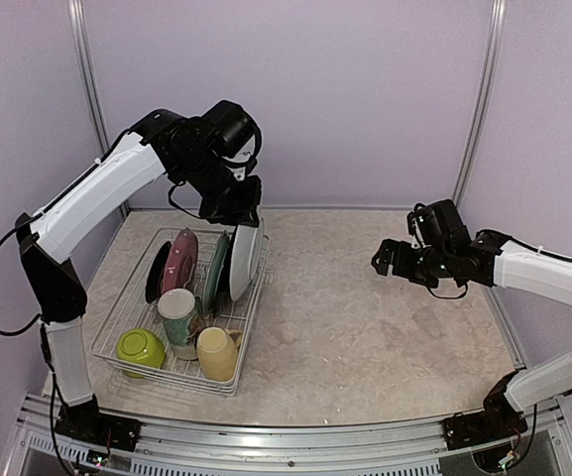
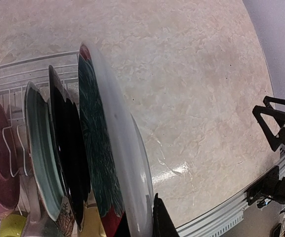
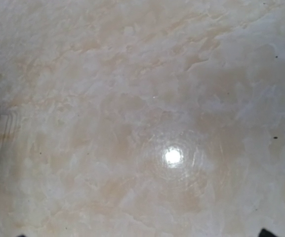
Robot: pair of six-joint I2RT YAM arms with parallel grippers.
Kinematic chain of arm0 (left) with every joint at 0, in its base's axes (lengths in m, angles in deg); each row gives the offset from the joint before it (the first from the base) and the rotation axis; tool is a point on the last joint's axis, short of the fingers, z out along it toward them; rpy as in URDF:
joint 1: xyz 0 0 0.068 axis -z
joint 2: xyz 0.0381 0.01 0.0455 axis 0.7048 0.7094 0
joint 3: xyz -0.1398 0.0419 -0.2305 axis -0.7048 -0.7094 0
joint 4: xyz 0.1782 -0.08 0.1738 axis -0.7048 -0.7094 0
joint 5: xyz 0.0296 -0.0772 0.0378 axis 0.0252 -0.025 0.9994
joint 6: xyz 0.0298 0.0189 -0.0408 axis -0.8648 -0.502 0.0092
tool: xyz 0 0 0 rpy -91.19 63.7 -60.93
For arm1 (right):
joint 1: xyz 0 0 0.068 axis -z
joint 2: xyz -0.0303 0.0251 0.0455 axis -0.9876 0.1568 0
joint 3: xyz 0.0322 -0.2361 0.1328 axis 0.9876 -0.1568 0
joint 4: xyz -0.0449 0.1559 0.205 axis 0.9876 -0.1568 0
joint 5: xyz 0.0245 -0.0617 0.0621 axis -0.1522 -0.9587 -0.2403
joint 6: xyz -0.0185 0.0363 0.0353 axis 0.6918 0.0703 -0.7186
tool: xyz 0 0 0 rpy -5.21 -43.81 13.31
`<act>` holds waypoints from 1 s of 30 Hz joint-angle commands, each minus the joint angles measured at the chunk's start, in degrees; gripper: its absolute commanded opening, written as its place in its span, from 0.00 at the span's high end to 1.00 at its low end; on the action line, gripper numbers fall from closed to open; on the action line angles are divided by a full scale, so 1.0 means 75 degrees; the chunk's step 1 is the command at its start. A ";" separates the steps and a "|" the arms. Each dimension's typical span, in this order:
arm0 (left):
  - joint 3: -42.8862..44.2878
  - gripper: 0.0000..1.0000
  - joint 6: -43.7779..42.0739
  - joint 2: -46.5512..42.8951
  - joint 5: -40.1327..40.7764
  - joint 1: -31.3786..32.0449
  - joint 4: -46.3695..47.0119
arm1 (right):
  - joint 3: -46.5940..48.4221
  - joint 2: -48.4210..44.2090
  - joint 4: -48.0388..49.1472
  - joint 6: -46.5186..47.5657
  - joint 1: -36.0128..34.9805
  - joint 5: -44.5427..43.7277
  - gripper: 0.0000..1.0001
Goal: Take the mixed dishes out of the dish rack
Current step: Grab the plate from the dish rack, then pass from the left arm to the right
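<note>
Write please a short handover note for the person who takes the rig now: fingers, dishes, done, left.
Left gripper: fingers astride the white plate's top rim, at the right end of the dish rack; grip unclear.
Right gripper: open, empty, above the table.
In the rack too: pink plate, green plate, dark plate, lime-green bowl, yellow mug, floral mug.
Done: nothing is out. Left: all dishes.

Bright, even overhead light — round glare spot on the table (image 3: 83, 98), right wrist view blurred.
</note>
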 commanded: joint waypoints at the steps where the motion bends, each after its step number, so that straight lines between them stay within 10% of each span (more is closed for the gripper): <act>1: 0.0415 1.00 -0.0460 -0.0571 0.0019 0.0228 0.0564 | 0.0171 0.0143 0.0004 0.0056 -0.0060 0.0021 0.01; 11: 0.0888 1.00 -0.2367 -0.1104 -0.0431 0.0940 0.1576 | 0.0217 0.0097 -0.0137 0.0067 -0.0058 -0.0138 0.01; 30: -0.4302 1.00 -0.9362 -0.1753 0.3565 0.2694 0.8336 | 0.0102 -0.1525 0.0916 -0.0854 0.0886 0.1500 0.00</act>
